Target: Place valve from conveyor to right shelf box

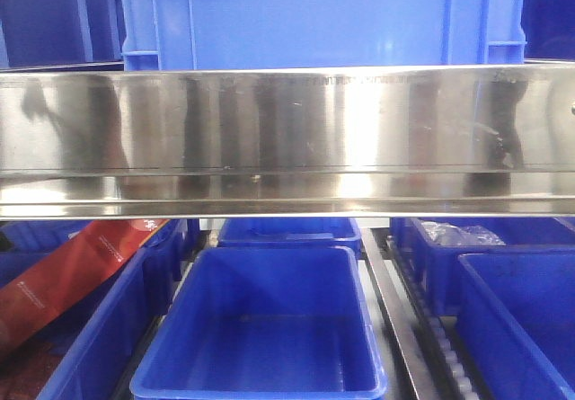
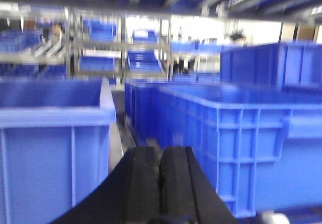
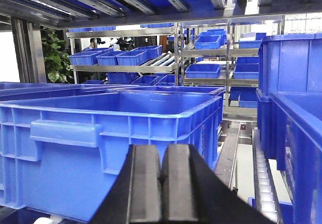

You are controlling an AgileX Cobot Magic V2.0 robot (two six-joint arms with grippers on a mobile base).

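No valve shows in any view, though a roller conveyor does, so where the valve lies cannot be told. The left gripper (image 2: 160,181) is pressed closed on nothing, and the right gripper (image 3: 161,183) likewise, both facing blue shelf bins. In the front view an empty blue box (image 1: 260,364) sits below a steel shelf rail (image 1: 287,139). By this, pick-up and placing both seem left to do.

Left wrist blurred; steel glare.
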